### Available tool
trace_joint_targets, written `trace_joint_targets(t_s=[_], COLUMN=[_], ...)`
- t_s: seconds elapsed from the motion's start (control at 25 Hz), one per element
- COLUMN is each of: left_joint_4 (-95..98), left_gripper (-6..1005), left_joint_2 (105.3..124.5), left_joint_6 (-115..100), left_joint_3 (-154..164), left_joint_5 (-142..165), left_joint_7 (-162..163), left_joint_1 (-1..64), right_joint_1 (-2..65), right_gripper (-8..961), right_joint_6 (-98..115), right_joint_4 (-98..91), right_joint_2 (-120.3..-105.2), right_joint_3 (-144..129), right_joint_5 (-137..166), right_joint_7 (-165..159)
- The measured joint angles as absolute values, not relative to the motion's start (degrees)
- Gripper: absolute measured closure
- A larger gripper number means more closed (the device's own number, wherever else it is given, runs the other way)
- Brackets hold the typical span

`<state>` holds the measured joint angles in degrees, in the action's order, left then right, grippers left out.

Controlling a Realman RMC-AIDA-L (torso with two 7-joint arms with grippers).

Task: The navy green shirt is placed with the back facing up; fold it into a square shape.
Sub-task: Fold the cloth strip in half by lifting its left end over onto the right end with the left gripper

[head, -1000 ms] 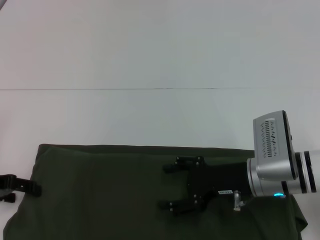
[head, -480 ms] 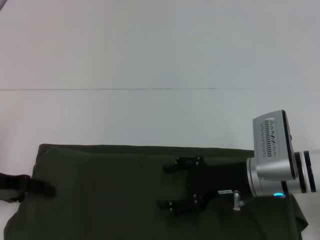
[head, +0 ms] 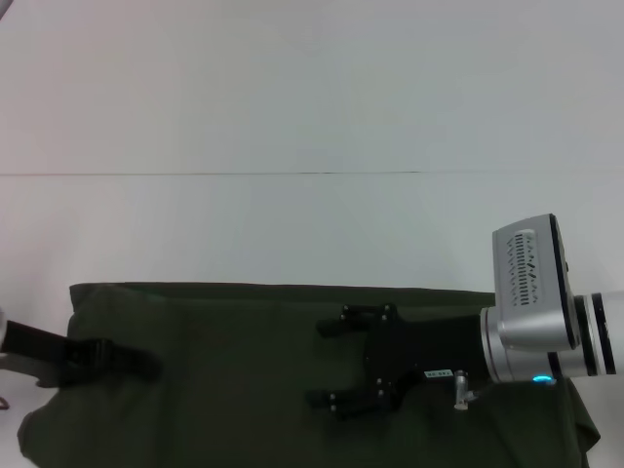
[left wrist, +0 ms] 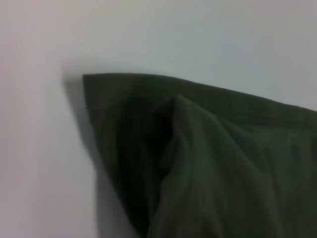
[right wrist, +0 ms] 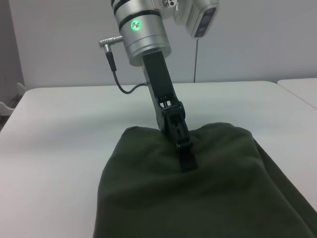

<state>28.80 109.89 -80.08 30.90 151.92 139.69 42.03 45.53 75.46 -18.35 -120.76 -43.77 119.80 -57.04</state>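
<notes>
We see a white table spread wide, and the navy green shirt lies flat along its near edge, reaching almost from side to side. Our right gripper hangs over the middle of the shirt with its two fingers spread apart, holding nothing. Our left gripper lies low over the shirt's left end; in the right wrist view its fingers press into the raised fabric edge, pinching the cloth, which bunches into a fold there.
</notes>
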Motion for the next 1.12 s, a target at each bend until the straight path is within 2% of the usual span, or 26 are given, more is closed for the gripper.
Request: trace_joint_targets(t_s=[0.32,0.64,0.84,1.08,1.12], left_joint_4=[30.44,36.13,36.21,36.25,36.26], left_gripper=[123,299,533,754,767], left_joint_2=[110.8,113.02,112.97,112.72,112.71], left_joint_6=[-80.31,-81.47,-81.3,-81.22,-81.21], left_joint_3=[30.97,34.44,34.12,33.95,33.95], left_joint_5=[151.76,152.34,151.81,151.78,151.78], left_joint_7=[139.86,139.49,139.79,140.01,140.02], left_joint_1=[42.28,41.7,41.81,41.61,41.61], right_joint_1=[45.53,45.49,45.53,45.54,45.57], right_gripper=[46,48,48,48,48], right_joint_6=[75.41,75.49,75.83,75.85,75.85], right_joint_4=[-18.28,-18.28,-18.28,-18.28,-18.28], right_joint_2=[-120.76,-120.76,-120.7,-120.68,-120.67], right_joint_3=[-43.77,-43.77,-43.77,-43.77,-43.77], right_joint_5=[119.41,119.18,119.17,119.17,119.17], right_joint_7=[-57.04,-57.04,-57.04,-57.04,-57.04])
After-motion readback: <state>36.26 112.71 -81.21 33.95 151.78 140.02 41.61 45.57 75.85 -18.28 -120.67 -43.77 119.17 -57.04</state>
